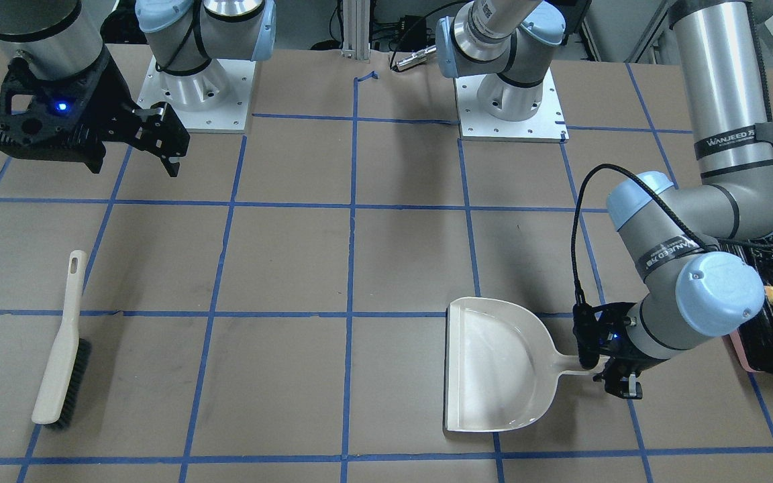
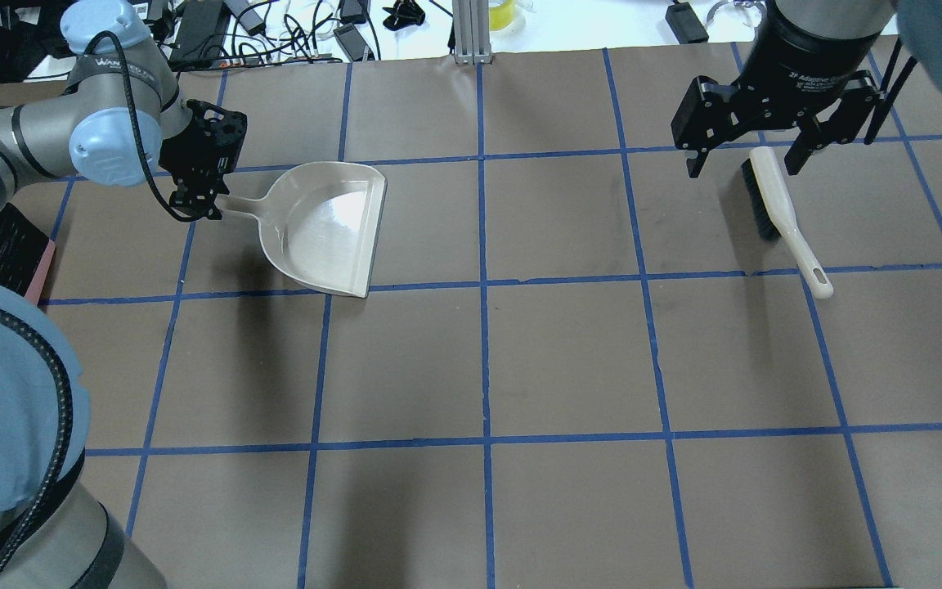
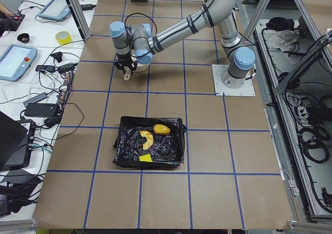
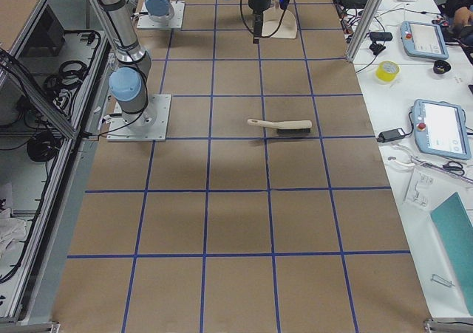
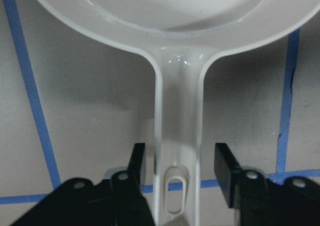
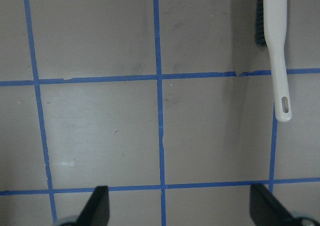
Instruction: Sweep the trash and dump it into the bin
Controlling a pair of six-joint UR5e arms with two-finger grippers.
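The trash lies in the black-lined bin (image 3: 123, 140): a golden-brown lump (image 3: 162, 128), a cream slice (image 3: 146, 139) and a yellow wedge (image 3: 146, 157). The bin (image 1: 772, 342) is at the table's end on my left. The beige dustpan (image 2: 324, 225) lies flat and empty on the table. My left gripper (image 5: 180, 153) is open, its fingers (image 5: 137, 161) on either side of the dustpan handle (image 5: 177, 110) with a gap on each side. My right gripper (image 2: 745, 168) is open and empty, high above the beige brush (image 2: 778, 213).
The brush (image 1: 61, 362) lies flat on the brown paper with blue tape lines, bristles toward the operators' side. Both arm bases (image 1: 198, 94) stand at the robot's edge. Cables and devices lie beyond the far table edge (image 2: 275, 33).
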